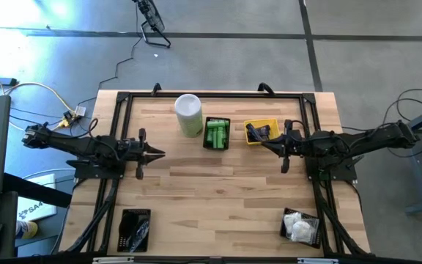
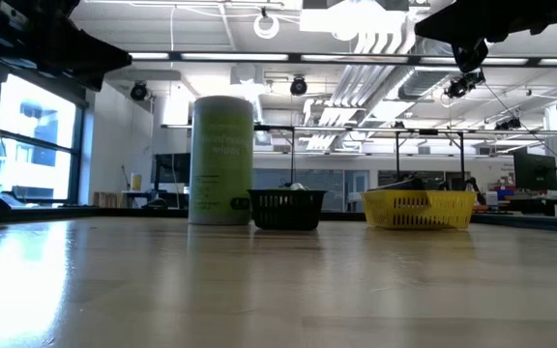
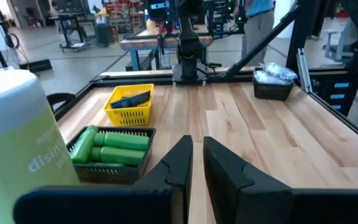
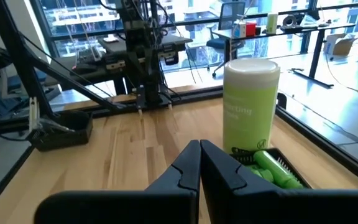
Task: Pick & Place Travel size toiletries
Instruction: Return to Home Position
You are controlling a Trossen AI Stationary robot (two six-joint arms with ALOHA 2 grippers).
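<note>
While lying packed in the black basket (image 1: 217,146) on the table (image 1: 218,191), green bottles (image 1: 216,134) look light, stiff, slippery (best gripped across the middle); left tool (image 1: 161,153) nearly together, right tool (image 1: 258,143) together, both empty.

Both dark arms level, mid-frame: left gripper (image 1: 160,154) nearly closed, empty; right gripper (image 1: 259,144) fully closed, empty
</note>
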